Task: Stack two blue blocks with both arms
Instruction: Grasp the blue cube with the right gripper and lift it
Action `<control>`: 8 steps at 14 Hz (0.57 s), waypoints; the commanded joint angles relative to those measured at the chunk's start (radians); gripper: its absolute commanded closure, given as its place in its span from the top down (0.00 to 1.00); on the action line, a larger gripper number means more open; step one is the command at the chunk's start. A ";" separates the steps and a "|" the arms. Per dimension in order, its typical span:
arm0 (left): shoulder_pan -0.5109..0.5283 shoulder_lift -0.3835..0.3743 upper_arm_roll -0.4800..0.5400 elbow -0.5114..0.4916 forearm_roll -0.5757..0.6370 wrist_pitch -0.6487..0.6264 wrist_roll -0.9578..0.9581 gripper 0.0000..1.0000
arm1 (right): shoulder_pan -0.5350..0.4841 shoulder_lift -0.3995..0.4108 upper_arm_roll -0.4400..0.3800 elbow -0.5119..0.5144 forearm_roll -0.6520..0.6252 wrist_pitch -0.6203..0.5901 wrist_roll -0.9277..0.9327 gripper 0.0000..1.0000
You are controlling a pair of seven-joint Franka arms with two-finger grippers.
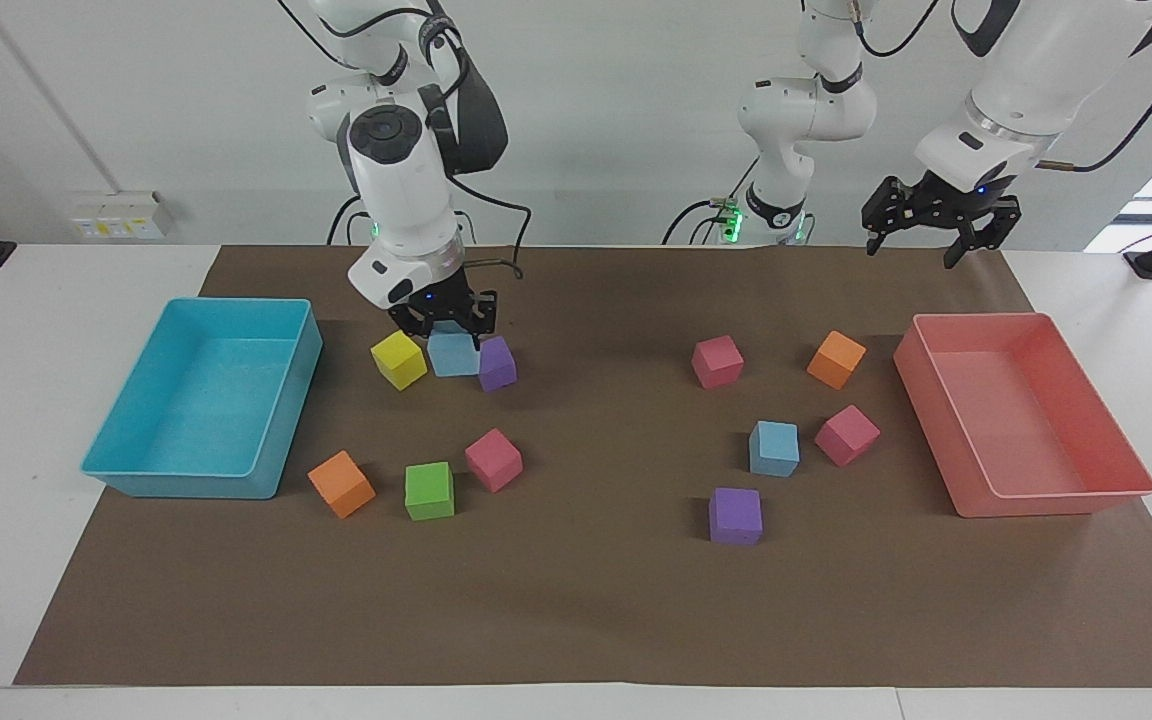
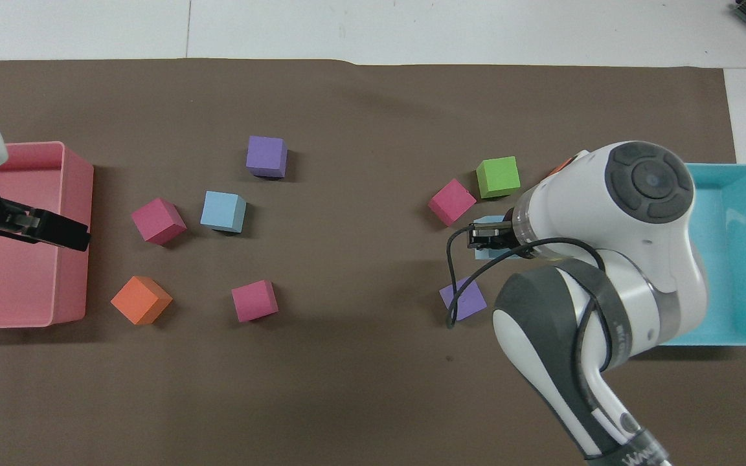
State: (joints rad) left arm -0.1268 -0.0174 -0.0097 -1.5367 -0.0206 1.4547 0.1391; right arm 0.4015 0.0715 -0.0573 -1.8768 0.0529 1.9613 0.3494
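Blue blocks number two: one (image 1: 454,354) is clamped in the right gripper (image 1: 442,322), lifted over the mat between a yellow cube (image 1: 399,360) and a purple cube (image 1: 497,363); the other blue block (image 1: 774,448) rests farther out toward the left arm's end, among two pink cubes, an orange cube (image 1: 836,359) and a second purple cube (image 1: 735,516). Also counted: a third pink cube (image 1: 493,459), one green cube (image 1: 429,490), another orange cube (image 1: 341,484), one turquoise bin (image 1: 141,440) and one pink bin (image 1: 1066,500). The left gripper (image 1: 937,225) hangs with fingers apart over the mat's edge by the pink bin. Bare brown mat (image 1: 596,600) runs along the farthest strip.
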 commanded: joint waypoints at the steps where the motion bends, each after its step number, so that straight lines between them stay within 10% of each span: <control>1: -0.011 -0.016 0.007 -0.006 0.005 -0.010 -0.001 1.00 | 0.072 0.088 0.002 0.102 0.007 -0.019 0.120 0.00; 8: -0.008 -0.012 0.007 -0.010 0.005 0.038 0.000 1.00 | 0.206 0.286 0.002 0.272 0.002 -0.010 0.290 0.00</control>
State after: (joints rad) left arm -0.1268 -0.0178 -0.0096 -1.5367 -0.0206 1.4702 0.1391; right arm 0.5782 0.2691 -0.0522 -1.7073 0.0529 1.9645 0.5874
